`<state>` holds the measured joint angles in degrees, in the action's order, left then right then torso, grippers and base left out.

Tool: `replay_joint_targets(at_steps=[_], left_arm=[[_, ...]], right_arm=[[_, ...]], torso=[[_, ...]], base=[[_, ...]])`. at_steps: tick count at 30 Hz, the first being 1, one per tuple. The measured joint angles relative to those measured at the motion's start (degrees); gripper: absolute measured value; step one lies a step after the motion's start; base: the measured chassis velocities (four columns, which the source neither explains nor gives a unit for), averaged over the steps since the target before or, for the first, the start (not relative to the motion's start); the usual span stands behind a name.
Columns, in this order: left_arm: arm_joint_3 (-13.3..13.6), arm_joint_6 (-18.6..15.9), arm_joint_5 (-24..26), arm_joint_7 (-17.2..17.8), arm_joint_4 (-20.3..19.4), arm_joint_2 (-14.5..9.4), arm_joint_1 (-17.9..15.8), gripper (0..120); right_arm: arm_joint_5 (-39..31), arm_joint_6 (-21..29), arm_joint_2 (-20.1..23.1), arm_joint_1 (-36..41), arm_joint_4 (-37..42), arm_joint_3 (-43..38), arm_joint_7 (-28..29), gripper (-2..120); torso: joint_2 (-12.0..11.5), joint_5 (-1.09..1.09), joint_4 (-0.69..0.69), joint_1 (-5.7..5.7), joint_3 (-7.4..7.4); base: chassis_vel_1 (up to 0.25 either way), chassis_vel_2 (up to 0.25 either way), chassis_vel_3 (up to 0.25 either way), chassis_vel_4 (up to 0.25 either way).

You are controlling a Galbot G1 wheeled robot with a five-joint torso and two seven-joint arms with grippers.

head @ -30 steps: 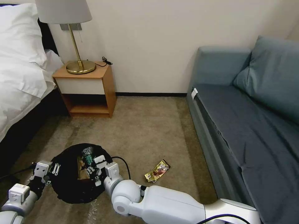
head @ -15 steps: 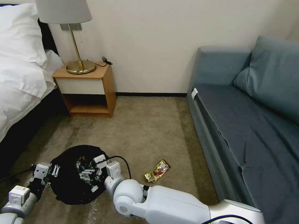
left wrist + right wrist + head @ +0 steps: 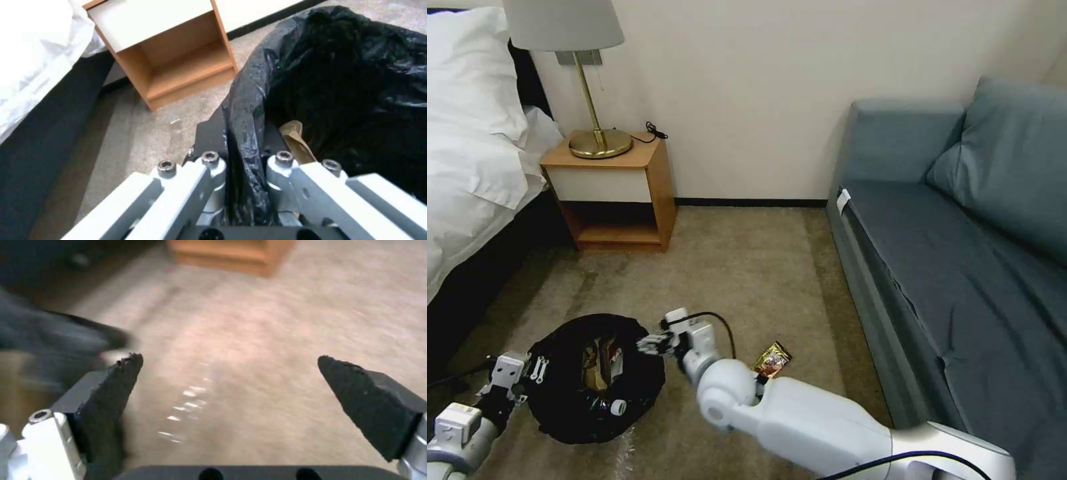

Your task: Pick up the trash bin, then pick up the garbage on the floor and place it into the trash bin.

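The trash bin (image 3: 557,408), lined with a black bag, sits low on the carpet at lower left. My left gripper (image 3: 535,367) is shut on its bag-covered rim (image 3: 244,140). Inside lie a brown paper bag (image 3: 595,368), a red-and-white carton (image 3: 616,360) and a bottle with a white cap (image 3: 616,407). My right gripper (image 3: 651,343) hovers open over the bin's right edge, empty, its black fingertips (image 3: 111,396) spread wide above the carpet. A gold snack wrapper (image 3: 772,359) lies on the floor to the right of that arm.
A wooden nightstand (image 3: 617,193) with a brass lamp (image 3: 597,137) stands behind the bin, the bed (image 3: 467,167) to its left. A blue-grey sofa (image 3: 960,253) runs along the right. Open carpet (image 3: 747,280) lies between them.
My right gripper dipped into the bin with the bottle, let it go, then rose and moved right to the bin's edge. The bottle now lies inside. The left gripper kept its hold.
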<state>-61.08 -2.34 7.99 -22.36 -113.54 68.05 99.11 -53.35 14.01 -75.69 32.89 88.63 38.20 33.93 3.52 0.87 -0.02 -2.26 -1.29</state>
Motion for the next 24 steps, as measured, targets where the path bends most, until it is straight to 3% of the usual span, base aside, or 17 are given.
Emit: replay_joint_targets(at_steps=[10,24], left_arm=[[-0.4,1.0,0.9,0.0,-0.3,-0.4,0.9,6],[-0.8,2.4,1.3,-0.8,0.3,-0.3,1.6,6]], right_arm=[[8.6,6.0,0.1,2.4,-14.3,-4.1,4.6,100],[8.8,10.5,0.4,6.3,-17.9,-7.1,6.7,100]], torso=[[0.0,0.0,0.0,0.0,0.0],[0.0,0.0,0.0,0.0,0.0]], base=[[0.0,0.0,0.0,0.0],[0.0,0.0,0.0,0.0]])
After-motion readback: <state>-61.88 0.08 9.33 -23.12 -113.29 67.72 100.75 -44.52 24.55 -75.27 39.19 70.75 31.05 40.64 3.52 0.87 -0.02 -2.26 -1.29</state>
